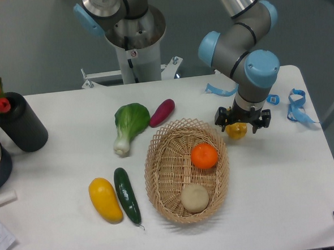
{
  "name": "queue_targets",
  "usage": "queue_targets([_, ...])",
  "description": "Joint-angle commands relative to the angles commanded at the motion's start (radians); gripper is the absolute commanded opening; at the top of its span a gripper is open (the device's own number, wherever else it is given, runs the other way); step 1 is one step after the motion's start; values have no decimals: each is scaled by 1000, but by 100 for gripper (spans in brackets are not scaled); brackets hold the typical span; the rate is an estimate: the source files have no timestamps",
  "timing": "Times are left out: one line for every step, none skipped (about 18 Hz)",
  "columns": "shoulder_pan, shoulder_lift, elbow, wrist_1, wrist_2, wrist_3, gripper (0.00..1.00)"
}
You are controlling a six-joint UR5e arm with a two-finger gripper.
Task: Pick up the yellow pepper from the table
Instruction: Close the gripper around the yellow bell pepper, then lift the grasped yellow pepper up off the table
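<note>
Since only one camera looks at the table (285, 197), all of this comes from that one view. Landmark: the basket (162, 176), in the middle of the table.

Yellow pepper (236, 131) sits on the table just beside the basket's top right rim, outside it, w/ the gripper (243, 122) right on top of it. Only the pepper's lower part shows; the rest is hidden under the gripper. It lies alone on that side of the basket, so the arm can come at it from above w/o bumping other stuff.

Gripper: points down, black fingers on both sides of the pepper, set wider than the pepper. It's open around it, not closing or squeezing yet. Pepper looks like it's on the table, not lifted.

Other stuff: orange (204, 155) and a pale round thing (194, 197) are inside the basket. Left of the basket: yellow squash (105, 200) and cucumber (127, 195) side by side, bok choy (128, 125) and a purple veg (161, 112) up top. Far left of the basket: black vase (21, 129) w/ red flowers.

My guess: grab is the step now, lift comes next.
</note>
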Motion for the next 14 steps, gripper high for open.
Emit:
queue_targets([0,-3,-2,0,0,0,90])
queue_targets([0,-3,-5,2,2,0,84])
queue_targets([0,-3,-5,0,8,2,78])
queue_targets([0,-3,-8,0,18,0,73])
queue_targets([0,-5,-15,2,32,0,69])
queue_targets([-2,-8,-15,3,38,0,63])
queue_targets([0,-8,-14,3,38,-2,56])
queue_targets([-2,-6,-14,3,38,0,46])
queue_targets([-2,-5,-12,3,38,0,31])
queue_targets([-2,-3,-6,0,38,-2,22])
queue_targets([0,1,-3,-5,37,1,13])
queue_targets([2,5,0,-6,32,2,11])
queue_targets([2,8,5,-6,32,0,11])
queue_targets([3,14,5,-6,32,5,11])
